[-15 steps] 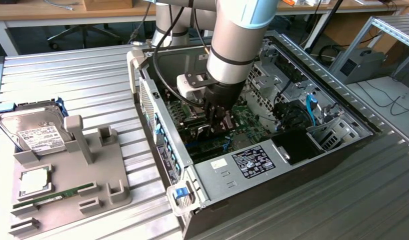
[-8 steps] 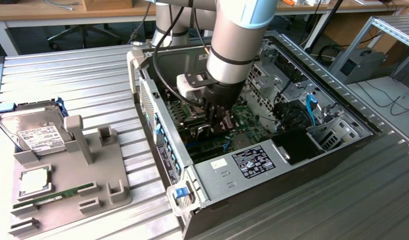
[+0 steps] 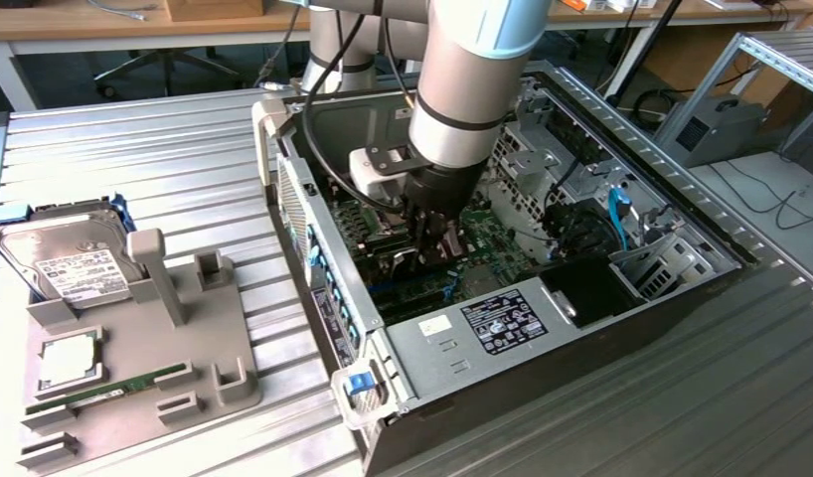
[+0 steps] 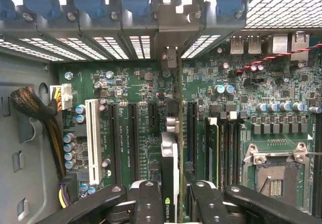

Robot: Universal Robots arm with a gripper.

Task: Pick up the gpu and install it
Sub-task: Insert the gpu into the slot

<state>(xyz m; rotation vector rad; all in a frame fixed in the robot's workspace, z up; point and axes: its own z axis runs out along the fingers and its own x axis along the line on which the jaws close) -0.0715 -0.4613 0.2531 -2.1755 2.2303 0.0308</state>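
Observation:
The open computer case (image 3: 440,343) lies on its side on the metal table. My gripper (image 3: 433,243) reaches down inside it, over the green motherboard (image 3: 493,248). In the wrist view the gpu (image 4: 170,153) is seen edge-on, standing upright between my black fingers (image 4: 148,199), and my gripper (image 4: 171,204) is shut on it. Its silver end bracket (image 4: 168,58) reaches up to the rear slot openings of the case. The card's lower edge runs along the black expansion slots (image 4: 133,133) on the motherboard (image 4: 126,90); whether it is seated I cannot tell.
A grey fixture tray (image 3: 141,368) at the exterior view's left holds a silver hard drive (image 3: 69,263), a CPU (image 3: 69,363) and a RAM stick (image 3: 108,390). Inside the case are a white slot (image 4: 92,138), a cable bundle (image 4: 35,108) and the CPU socket (image 4: 274,176).

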